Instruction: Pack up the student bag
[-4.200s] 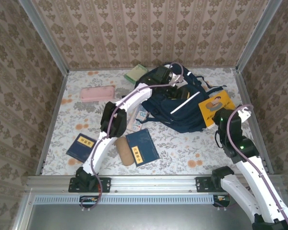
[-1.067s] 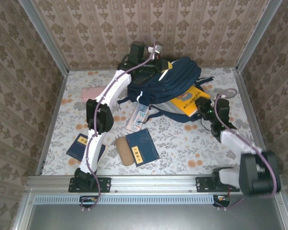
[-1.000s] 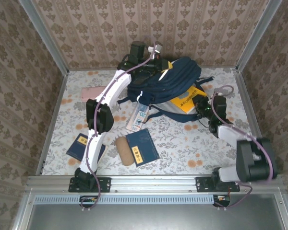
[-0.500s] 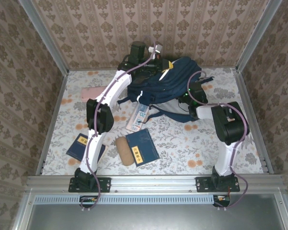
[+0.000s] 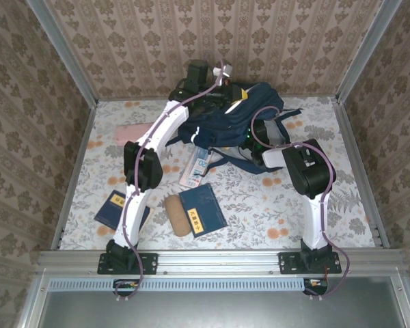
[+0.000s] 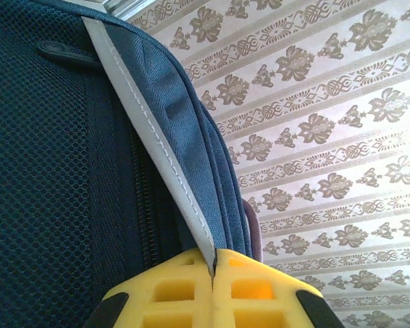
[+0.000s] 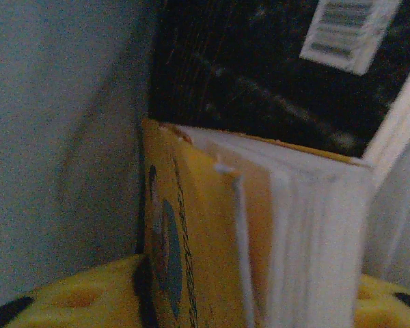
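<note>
The student bag (image 5: 225, 126), navy with white stripes, lies at the back of the table with its top flap lifted. My left gripper (image 5: 227, 94) holds that flap up. In the left wrist view its yellow fingers (image 6: 171, 294) are shut on the white-striped edge of the bag (image 6: 55, 171). My right wrist (image 5: 261, 133) reaches into the bag's opening from the right. Inside, my right gripper (image 7: 246, 304) is opening around a yellow book (image 7: 191, 239), page edges toward the gripper, beside a dark book with a barcode (image 7: 260, 68) and the grey lining (image 7: 55, 137).
A thin white-and-blue booklet (image 5: 199, 166) lies just in front of the bag. Two blue books (image 5: 202, 209) (image 5: 116, 210) and a tan pouch (image 5: 178, 215) lie nearer the front left. A pink case (image 5: 126, 131) lies at the back left. Walls enclose the table.
My right gripper has carried the yellow book leftward from the table's right side into the bag's opening. The left gripper has lifted the flap and keeps it raised.
</note>
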You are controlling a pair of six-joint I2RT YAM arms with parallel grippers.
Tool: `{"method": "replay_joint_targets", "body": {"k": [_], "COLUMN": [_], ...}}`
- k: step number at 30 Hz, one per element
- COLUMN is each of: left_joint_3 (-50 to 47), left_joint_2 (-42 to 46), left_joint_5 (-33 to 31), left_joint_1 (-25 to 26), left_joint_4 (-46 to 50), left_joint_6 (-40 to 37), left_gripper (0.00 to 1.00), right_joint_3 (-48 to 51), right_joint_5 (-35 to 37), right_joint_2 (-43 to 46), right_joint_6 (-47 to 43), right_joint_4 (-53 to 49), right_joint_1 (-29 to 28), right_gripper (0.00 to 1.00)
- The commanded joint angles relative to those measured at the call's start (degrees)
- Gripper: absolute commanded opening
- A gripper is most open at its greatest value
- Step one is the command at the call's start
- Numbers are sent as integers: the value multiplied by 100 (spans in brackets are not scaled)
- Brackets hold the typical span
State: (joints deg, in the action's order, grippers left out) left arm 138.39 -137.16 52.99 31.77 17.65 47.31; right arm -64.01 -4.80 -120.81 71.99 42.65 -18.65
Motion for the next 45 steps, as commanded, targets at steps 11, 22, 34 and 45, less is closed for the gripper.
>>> {"method": "replay_joint_targets", "body": {"k": [11,22,34,45], "left_joint_3": [643,770,830,830], "left_joint_2": [668,489,-309,-436], "left_joint_5": [368,493,97,142], "left_joint_1": [863,1480,872,663], "left_joint_4": [-658,-544,-359,-885], "left_joint_6": [-313,-494,-419,23], "left_gripper": [0,0,0,0], "right_joint_3": [1699,2666,3209,3311], "right_joint_5": [1112,1391,507,1809], "right_joint_2": [1177,1835,3569,6283], "right_joint_6": [-220,-506,-1217,-1787], "right_joint_4": [1145,1532,-444,-4606], "right_joint_1": [154,476,785,855], "right_gripper": [62,63,95,99]}}
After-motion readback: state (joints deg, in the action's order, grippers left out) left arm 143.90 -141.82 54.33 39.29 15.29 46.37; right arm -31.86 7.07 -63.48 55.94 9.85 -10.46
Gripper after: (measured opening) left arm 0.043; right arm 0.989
